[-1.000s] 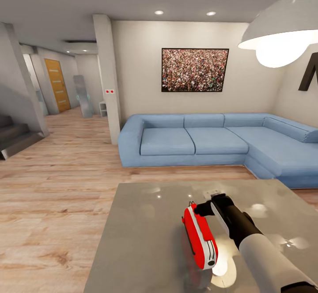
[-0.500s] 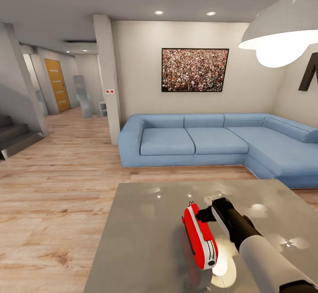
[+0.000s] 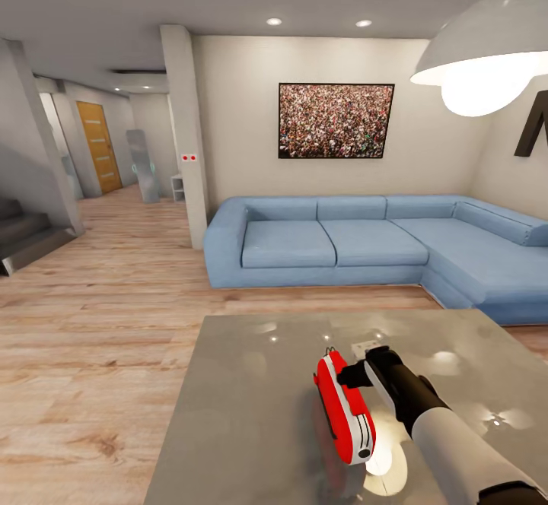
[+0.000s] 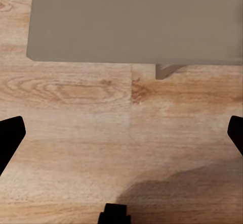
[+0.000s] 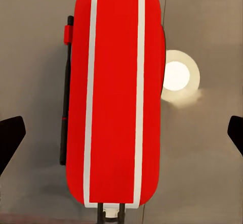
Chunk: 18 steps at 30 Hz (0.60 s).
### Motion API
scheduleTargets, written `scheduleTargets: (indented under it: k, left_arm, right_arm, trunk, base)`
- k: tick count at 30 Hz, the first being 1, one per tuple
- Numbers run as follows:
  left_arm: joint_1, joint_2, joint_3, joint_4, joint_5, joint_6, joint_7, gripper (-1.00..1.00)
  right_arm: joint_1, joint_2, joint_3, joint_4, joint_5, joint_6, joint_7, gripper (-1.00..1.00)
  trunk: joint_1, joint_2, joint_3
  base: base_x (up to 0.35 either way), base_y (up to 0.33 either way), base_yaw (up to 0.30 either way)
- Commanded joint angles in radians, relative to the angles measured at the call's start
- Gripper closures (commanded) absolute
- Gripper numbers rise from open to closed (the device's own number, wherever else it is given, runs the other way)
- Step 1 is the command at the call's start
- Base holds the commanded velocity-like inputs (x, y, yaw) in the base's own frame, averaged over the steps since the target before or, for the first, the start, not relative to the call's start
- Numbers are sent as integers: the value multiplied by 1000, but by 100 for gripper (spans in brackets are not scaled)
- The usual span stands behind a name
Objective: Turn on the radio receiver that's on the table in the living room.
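The red radio receiver (image 3: 344, 406) with its white band stands on the glossy grey table (image 3: 251, 414) in the living room. My right gripper (image 3: 352, 374) is at the radio's far right side, its black fingers close against the casing; whether they touch it I cannot tell. The right wrist view looks straight onto the radio's (image 5: 116, 92) red face with two white stripes and its thin handle. There my right gripper (image 5: 122, 133) is open, one fingertip off each side. My left gripper (image 4: 121, 138) is open over the wood floor beside a table (image 4: 136, 21) corner.
A blue L-shaped sofa (image 3: 365, 242) runs behind the table, under a framed crowd picture (image 3: 336, 120). A white pendant lamp (image 3: 487, 49) hangs at the upper right, and its reflection (image 5: 176, 76) glows on the tabletop. A hallway, stairs and an orange door lie at the left.
My right gripper has slid a little nearer along the radio's side, towards the robot. The radio and the view have stayed where they were.
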Motion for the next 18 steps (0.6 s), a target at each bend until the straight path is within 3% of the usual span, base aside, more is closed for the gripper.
scheduleTargets:
  k: [1, 11, 18]
  left_arm:
    - [0, 0, 0, 0, 0, 0, 0, -100]
    - [0, 3, 0, 0, -4, 0, 5, -100]
    - [0, 3, 1, 0, -4, 2, 6, -100]
  right_arm:
    - [0, 1, 0, 0, 0, 0, 0, -100]
    - [0, 6, 0, 1, 1, -1, 0, -100]
    - [0, 6, 0, 1, 1, -1, 0, -100]
  trunk:
    - [0, 0, 0]
    - [0, 0, 0]
    - [0, 0, 0]
  base:
    - [0, 0, 0]
    - [0, 1, 0]
    - [0, 102, 0]
